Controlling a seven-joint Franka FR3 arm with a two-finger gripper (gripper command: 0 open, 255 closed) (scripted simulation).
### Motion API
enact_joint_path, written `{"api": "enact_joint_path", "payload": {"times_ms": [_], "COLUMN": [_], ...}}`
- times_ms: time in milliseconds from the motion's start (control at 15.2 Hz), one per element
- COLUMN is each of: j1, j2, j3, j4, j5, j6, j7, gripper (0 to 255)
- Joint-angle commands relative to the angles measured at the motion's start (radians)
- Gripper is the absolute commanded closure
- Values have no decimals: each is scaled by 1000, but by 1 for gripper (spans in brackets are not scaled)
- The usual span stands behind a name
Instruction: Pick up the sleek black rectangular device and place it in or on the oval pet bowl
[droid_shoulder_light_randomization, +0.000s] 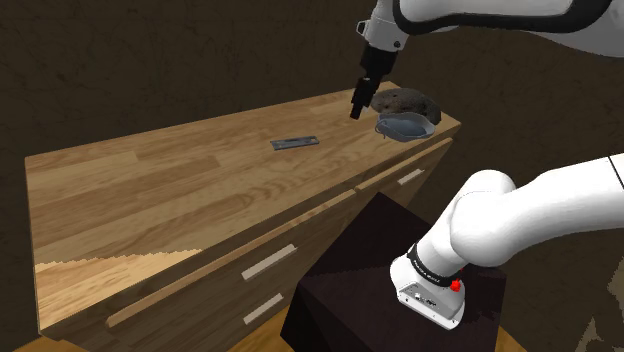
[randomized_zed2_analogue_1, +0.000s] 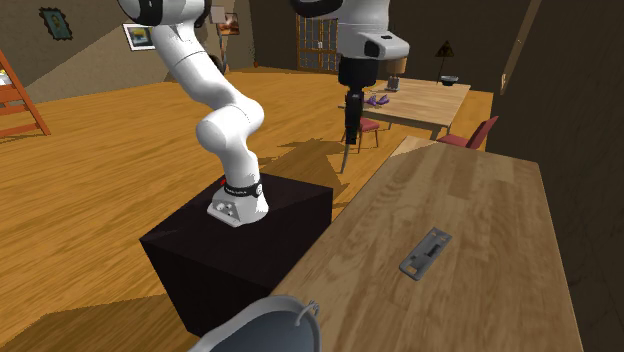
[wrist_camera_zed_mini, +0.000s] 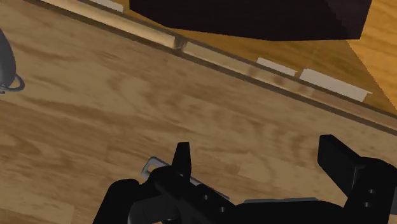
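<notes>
1. The step now is reaching for the device (droid_shoulder_light_randomization: 295, 143). It has not been picked up yet.
2. The device is a thin, flat, grey thing. It lies flat on the wood top (droid_shoulder_light_randomization: 150, 190), near the bowl (droid_shoulder_light_randomization: 405, 127) but not touching it.
3. The gripper (droid_shoulder_light_randomization: 356, 114) hangs in the air over the top. In the shoulder view it is between the device and the bowl, closer to the bowl.
4. Its two fingers stand wide apart and hold nothing. The wrist view makes this plain, because bare wood shows between them.
5. Next, I think the gripper must move over the device, with one finger on each long side, and go down low. The device is so thin that the fingers may need to get very close to the wood to catch it.
6. After that comes a lift and a short trip to the bowl.
7. The wrist view gives a corner of the device (wrist_camera_zed_mini: 149, 167) peeking out just beside one finger (wrist_camera_zed_mini: 182, 156), so the hand is not right over it.
8. The shoulder view gives a dark lump (droid_shoulder_light_randomization: 405, 100) right behind the bowl.
9. The second exterior view gives the black stand (randomized_zed2_analogue_1: 230, 250) beside the top, and the bowl's rim (randomized_zed2_analogue_1: 270, 312) up close.
</notes>
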Motion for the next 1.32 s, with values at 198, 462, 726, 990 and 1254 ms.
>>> {"api": "enact_joint_path", "payload": {"times_ms": [198,462,726,990,1254], "j1": [34,62,87,100,97], "j2": [159,302,454,611,766], "j3": [-65,-107,-136,-144,-128], "j4": [15,51,107,184,277], "j5": [-20,-13,17,63,113], "j6": [149,259,356,435,496], "j7": [-182,-326,-472,-618,-757], "gripper": [0,0,0,0,0]}}
